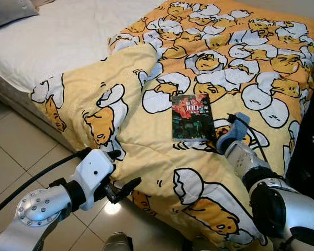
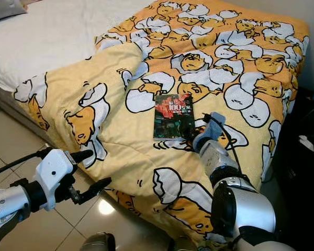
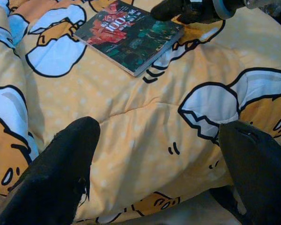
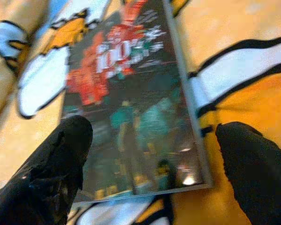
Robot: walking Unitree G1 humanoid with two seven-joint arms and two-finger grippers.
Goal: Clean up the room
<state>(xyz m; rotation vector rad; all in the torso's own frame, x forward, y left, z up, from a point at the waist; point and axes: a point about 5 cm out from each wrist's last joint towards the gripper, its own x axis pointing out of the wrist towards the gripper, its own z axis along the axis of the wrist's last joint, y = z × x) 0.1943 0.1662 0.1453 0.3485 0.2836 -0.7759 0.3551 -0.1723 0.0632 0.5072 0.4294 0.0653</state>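
Observation:
A dark book (image 1: 192, 116) with white lettering on its cover lies flat on the yellow cartoon-egg duvet (image 1: 146, 151), near the bed's foot. My right gripper (image 4: 150, 173) is open at the book's near right corner. One finger (image 4: 51, 168) is over the cover and the other (image 4: 255, 168) is over the duvet beside it. My left gripper (image 1: 123, 170) hangs open over the duvet's drooping edge, left of and below the book, holding nothing. The left wrist view looks across the duvet to the book (image 3: 129, 35) and the right gripper's fingers (image 3: 178, 9).
The bed's white sheet (image 1: 57, 36) lies bare at the far left, with a grey pillow (image 1: 8, 10) in the corner. The duvet hangs over the bed's edge to the tiled floor (image 1: 15, 151). Dark items (image 1: 311, 141) stand by the bed on the right.

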